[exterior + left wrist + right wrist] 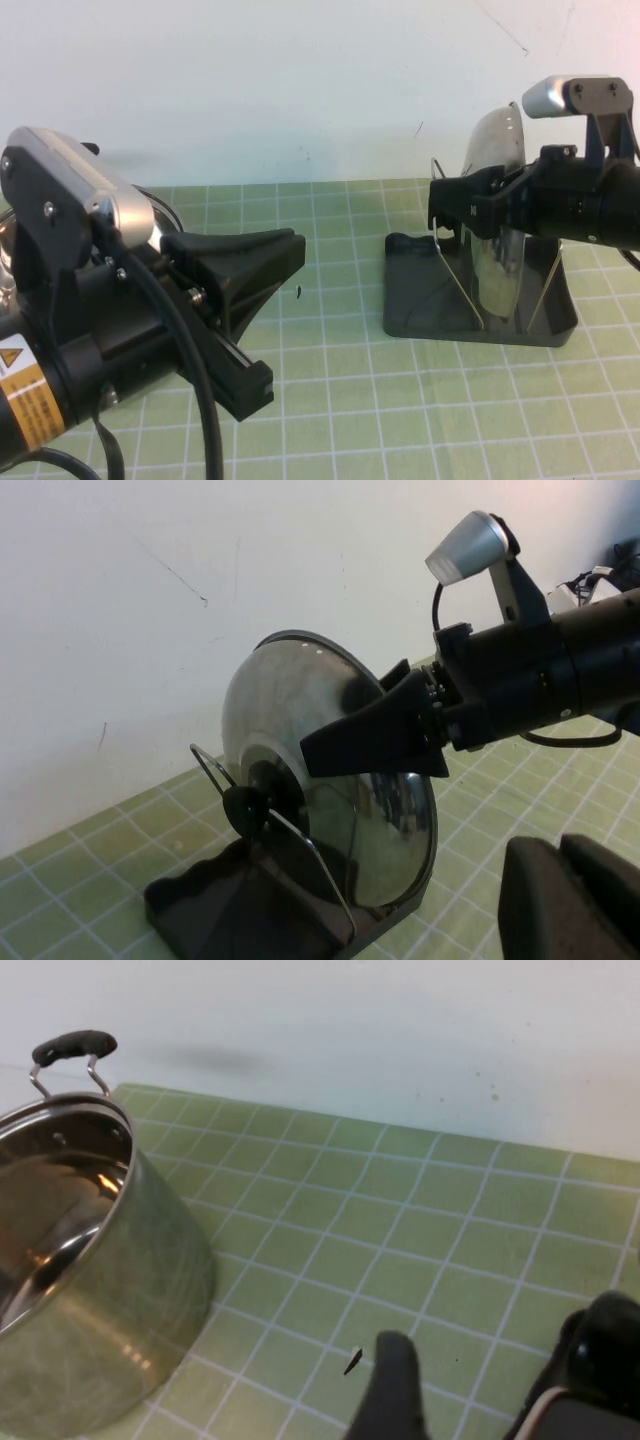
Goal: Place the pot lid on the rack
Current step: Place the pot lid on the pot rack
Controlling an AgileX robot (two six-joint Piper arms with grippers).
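Observation:
The pot lid (497, 175) stands on edge in the rack (430, 305), leaning between the wire loops (462, 285). In the left wrist view its shiny dome (300, 710) and black knob (245, 805) face the camera above the dark tray (230, 905). My right gripper (446, 205) reaches in from the right and straddles the lid, open. One finger (370, 735) crosses the dome without pressing it. In the left wrist view that finger (390, 1390) stands well apart from the knob (602, 1340). My left gripper (292, 250) is shut and empty at the left, also in its wrist view (572, 885).
The steel pot (90, 1260) with black handles stands at the far left, mostly hidden behind my left arm in the high view (160, 215). A small dark speck (299, 291) lies on the green grid mat (340, 390) between the arms. A white wall backs the table.

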